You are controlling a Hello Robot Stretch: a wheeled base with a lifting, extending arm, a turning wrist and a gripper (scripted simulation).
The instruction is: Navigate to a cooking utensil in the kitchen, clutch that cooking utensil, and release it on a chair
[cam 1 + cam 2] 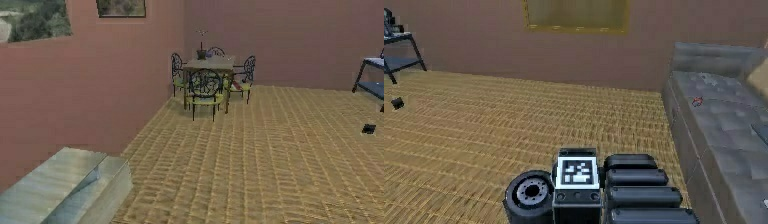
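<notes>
A dining table [222, 62] stands against the far pink wall, with several dark metal chairs around it. The nearest chair [205, 90] has its back to me, and another chair [242, 76] stands at the table's right. A vase with a plant [202, 48] rests on the tabletop. At the arm side view's bottom edge, the arm's dark segments [639, 185] sit beside a white marked square [577, 170]. Left of that square is the gripper's dark round body [530, 196]. Its far end cannot be made out, so I cannot tell whether it holds anything.
A pale piece of furniture fills the forward view's lower left and a grey sofa runs along the arm side view's right. A blue shelf unit [372, 75] stands at the right, with a small dark object [368, 128] on the floor. Wide woven floor lies between.
</notes>
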